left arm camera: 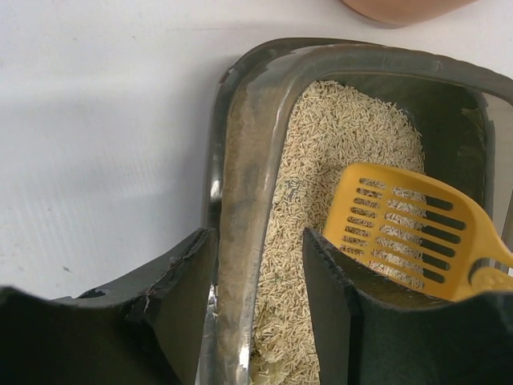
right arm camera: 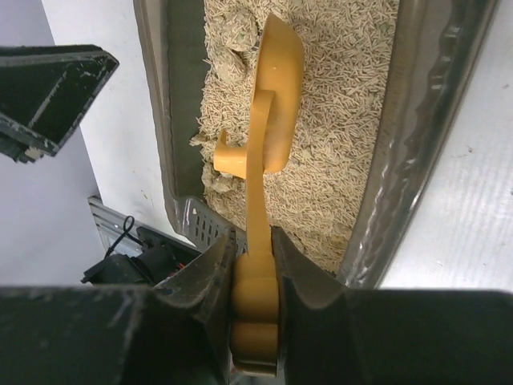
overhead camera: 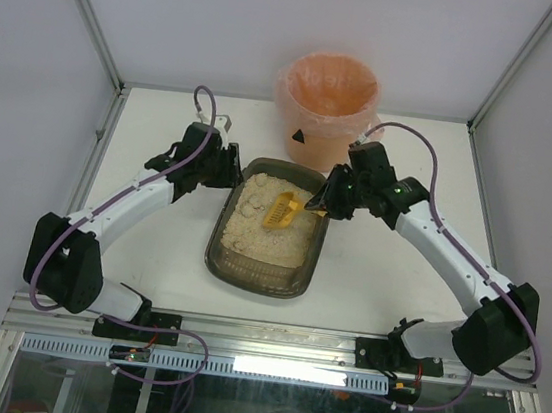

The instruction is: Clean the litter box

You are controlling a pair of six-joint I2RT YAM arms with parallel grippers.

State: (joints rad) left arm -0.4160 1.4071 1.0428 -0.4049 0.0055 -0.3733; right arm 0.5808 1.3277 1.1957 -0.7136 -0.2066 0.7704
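A litter box [overhead camera: 256, 287] sits in the middle of a white tabletop [overhead camera: 378, 280], its long axis running from near to far between two robot arms, with a pink-lined bin [overhead camera: 327, 102] standing just beyond its far end. The box is about level with both claws.

The left claw [overhead camera: 228, 168] is at the box's far-left corner. Its wrist view shows the two fingers [left arm camera: 172, 297] straddling the left rim, one outside the wall and one over the litter [left arm camera: 337, 136]. A strip of litter shows between the inner finger and the rim, so the jaws appear parted, not clamped.

The right claw [right arm camera: 256, 249] is clenched on the handle of a yellow slotted scoop [overhead camera: 283, 209]. The scoop reaches from the box's right rim toward its middle, lying across the long axis with its blade resting on the litter.

Pale clumps [overhead camera: 254, 192] lie along the left side of the box, left of the blade, so the scooping arm likely has to work across to them. The bin is nearer the right arm.

The tabletop is smooth and bare around the box, bounded by pale walls and metal framing. The box may slide on it unless the left claw steadies the rim.
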